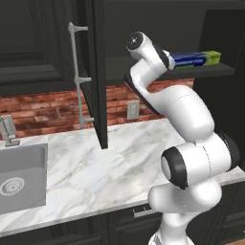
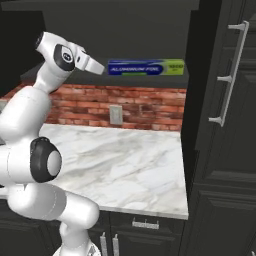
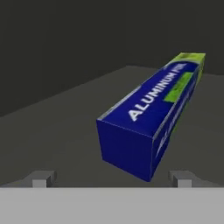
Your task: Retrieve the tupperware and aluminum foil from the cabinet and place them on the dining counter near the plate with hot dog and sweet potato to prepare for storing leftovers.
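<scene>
Left base view: the arm [image 1: 191, 143] stands nearest, rising from the lower right over the front edge of the marble counter [image 1: 95, 167]. Its wrist reaches up into the open cabinet [image 1: 143, 28], level with the shelf [image 1: 215, 71]. The foil box [image 1: 197, 59] lies along the shelf's front edge, its near end hidden behind the wrist. The cabinet door [image 1: 99, 72] stands open, edge-on, with its bar handle [image 1: 76, 76] facing left. A sink [image 1: 21, 179] is set into the counter at far left. The counter between sink and arm gives open room.

Right base view: the arm occupies the left side. The hand points right toward the blue end of the foil box, just short of it. The box lies lengthwise on the shelf, green end to the right. A tall door with a bar handle [image 2: 231, 75] bounds the space on the right. A wall socket [image 2: 116, 114] sits in the brick wall below.

Hand view: the gripper [image 3: 112, 179] is fully open and holds nothing. Both fingertips [image 3: 40, 180] flank the near end of the box without touching it. The box runs away, angled to the upper right. Bare shelf lies on either side.
</scene>
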